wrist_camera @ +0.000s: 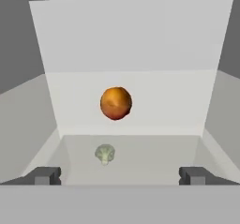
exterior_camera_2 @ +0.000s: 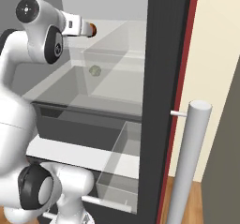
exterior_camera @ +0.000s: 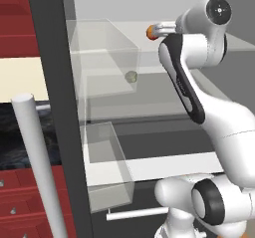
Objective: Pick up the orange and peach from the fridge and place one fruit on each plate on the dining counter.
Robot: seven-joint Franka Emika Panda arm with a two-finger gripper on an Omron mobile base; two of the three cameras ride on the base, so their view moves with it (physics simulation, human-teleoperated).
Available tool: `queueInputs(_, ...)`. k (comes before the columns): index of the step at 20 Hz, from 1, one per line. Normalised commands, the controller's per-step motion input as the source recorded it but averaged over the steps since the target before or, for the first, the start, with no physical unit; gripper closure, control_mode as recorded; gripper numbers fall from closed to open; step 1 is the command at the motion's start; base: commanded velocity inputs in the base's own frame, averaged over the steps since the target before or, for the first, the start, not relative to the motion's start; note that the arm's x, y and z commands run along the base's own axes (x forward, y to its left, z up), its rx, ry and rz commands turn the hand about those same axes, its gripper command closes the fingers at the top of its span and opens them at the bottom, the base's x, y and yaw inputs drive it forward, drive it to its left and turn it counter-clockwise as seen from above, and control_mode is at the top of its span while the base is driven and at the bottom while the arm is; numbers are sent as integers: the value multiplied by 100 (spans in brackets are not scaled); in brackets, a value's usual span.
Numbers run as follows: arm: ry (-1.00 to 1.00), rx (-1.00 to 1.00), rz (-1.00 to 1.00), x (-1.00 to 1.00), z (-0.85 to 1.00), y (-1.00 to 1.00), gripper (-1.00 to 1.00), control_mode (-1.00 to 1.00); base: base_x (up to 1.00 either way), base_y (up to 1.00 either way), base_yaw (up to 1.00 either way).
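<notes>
Arm reaching into the open fridge (exterior_camera: 55, 107) toward the peach (wrist_camera: 116, 103)

Gripper (wrist_camera: 120, 175) is hanging wide open, holding nothing — the peach is sitting ahead on the glass shelf (wrist_camera: 140, 85), clear room either side, a small green vegetable (wrist_camera: 104, 153) lying below.

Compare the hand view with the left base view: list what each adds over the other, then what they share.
The hand view adds the gripper, its finger tips wide apart, and the round orange fruit seen whole against the fridge and its white back wall. The left base view adds the silver bar handle, the dark door edge, the clear bins, the red cabinets and the white arm. Shared: the round orange fruit, the small pale green item below it, and the fridge interior.
</notes>
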Motion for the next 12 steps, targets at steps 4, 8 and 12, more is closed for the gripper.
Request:
queueInputs(4,6,0,0,53,0,1,-100,-100,0,0,0)
queueInputs(8,2,0,2,54,0,0,-100,-100,0,0,0)
queueInputs(12,1,0,2,49,-2,1,-100,-100,0,0,0)
